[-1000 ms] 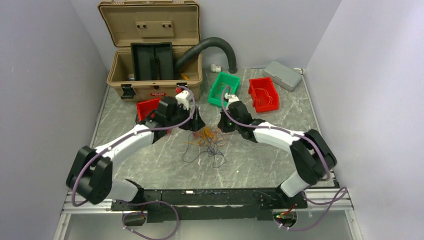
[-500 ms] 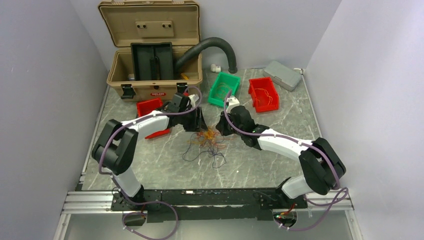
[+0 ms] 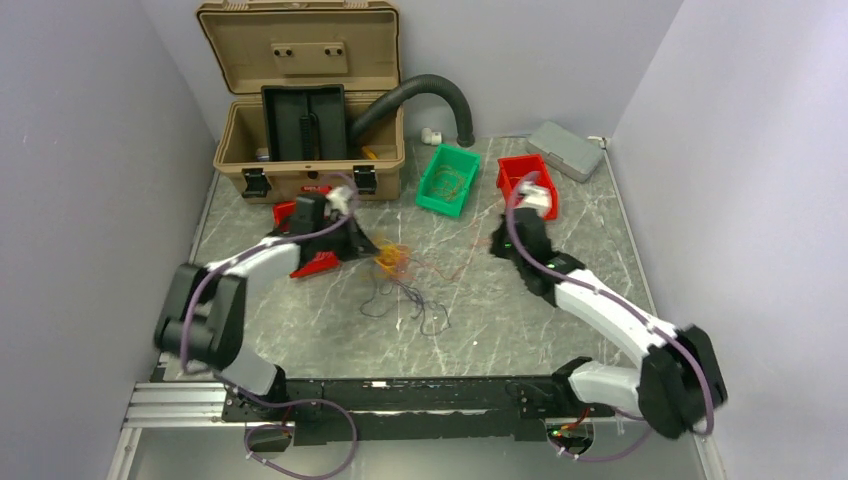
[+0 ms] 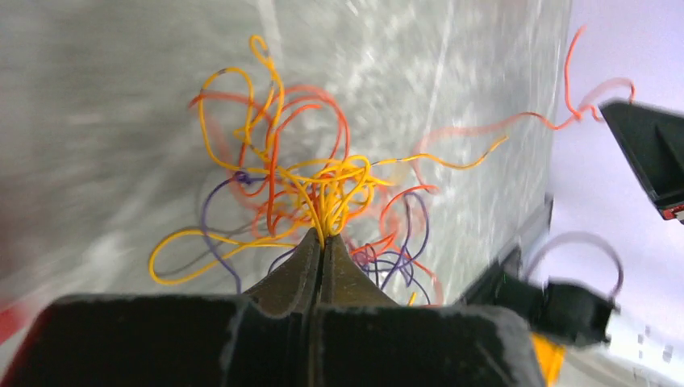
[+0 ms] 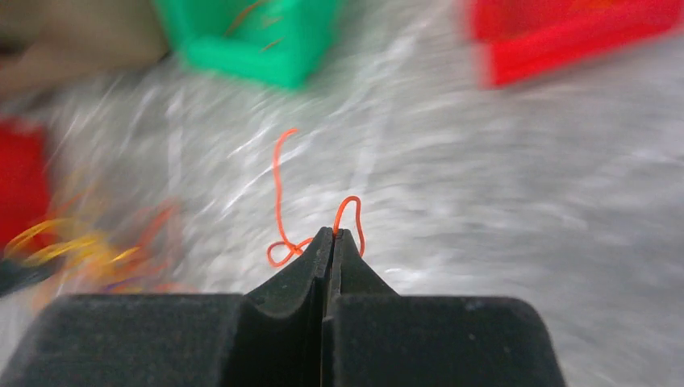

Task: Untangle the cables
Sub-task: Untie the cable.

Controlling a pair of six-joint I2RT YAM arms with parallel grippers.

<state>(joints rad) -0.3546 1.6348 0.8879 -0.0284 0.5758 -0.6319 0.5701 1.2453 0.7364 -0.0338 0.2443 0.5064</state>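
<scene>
Orange, yellow and purple cables (image 3: 398,265) lie in a loose tangle near the middle of the overhead frame, on the grey marbled table (image 3: 580,235). Darker loops trail toward the lower edge. The left gripper (image 4: 323,239) is clenched on a bunch of yellow and orange loops at the tangle's left side. Right of centre, the right gripper (image 5: 333,235) is pressed tight on a single orange strand (image 5: 278,189), which runs thinly back to the tangle. A green bin (image 3: 448,180) and a red bin (image 3: 520,185) sit above, beside an open tan case (image 3: 300,60).
</scene>
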